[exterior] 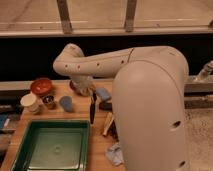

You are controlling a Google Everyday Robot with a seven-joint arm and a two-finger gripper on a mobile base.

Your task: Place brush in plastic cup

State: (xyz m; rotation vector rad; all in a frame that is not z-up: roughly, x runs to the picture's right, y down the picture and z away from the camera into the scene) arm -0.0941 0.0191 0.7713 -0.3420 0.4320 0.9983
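Above the brush [92, 110], half-hidden claw [91, 94].

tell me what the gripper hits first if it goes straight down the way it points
The gripper points down, holding the brush upright below it. Straight down, the brush tip would probably meet the wooden table beside the rim of the green tray; the plastic cup stands off to one side. Depth is unclear.
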